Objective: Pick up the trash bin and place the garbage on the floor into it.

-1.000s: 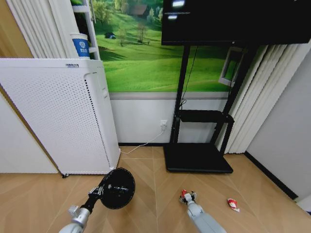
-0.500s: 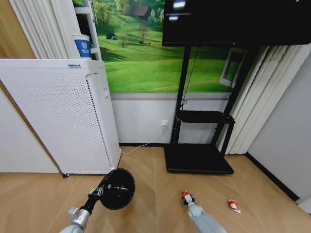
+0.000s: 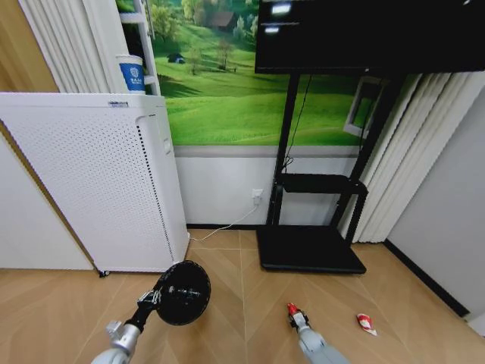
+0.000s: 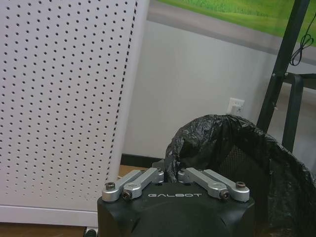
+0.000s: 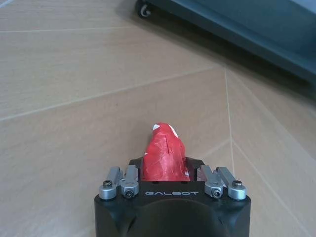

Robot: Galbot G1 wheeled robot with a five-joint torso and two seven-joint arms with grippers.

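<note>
A: Largest elements first – surface and room?

B: The floor (image 3: 68, 303) is light tan wood-look planking in a chevron pattern, with a dark strip along its right edge. Against the wall stands a tall white appliance (image 3: 91, 182), flat-sided and densely perforated. Beside it stands a black TV stand (image 3: 311, 246) with a flat rectangular base, thin uprights and a dark screen above. A green landscape mural (image 3: 227, 83) covers the wall; pleated white curtains (image 3: 409, 159) hang at the right.

A: The trash bin?

B: The trash bin (image 3: 182, 293) is round and black, lined with a crinkled glossy black bag. It is tilted with its mouth toward the head camera, off the floor in front of the appliance's lower corner. The left tool (image 4: 170, 177) is clamped narrowly on its rim, where the bag folds over.

A: Smaller items?

B: The right tool (image 5: 168, 177) is closed on a red wad (image 5: 164, 158) – creased, shiny, tapered, white at the tip – low over the planks in front of the stand base. A red-and-white wrapper (image 3: 366, 321) lies on the floor to the right, apart from both tools.
</note>
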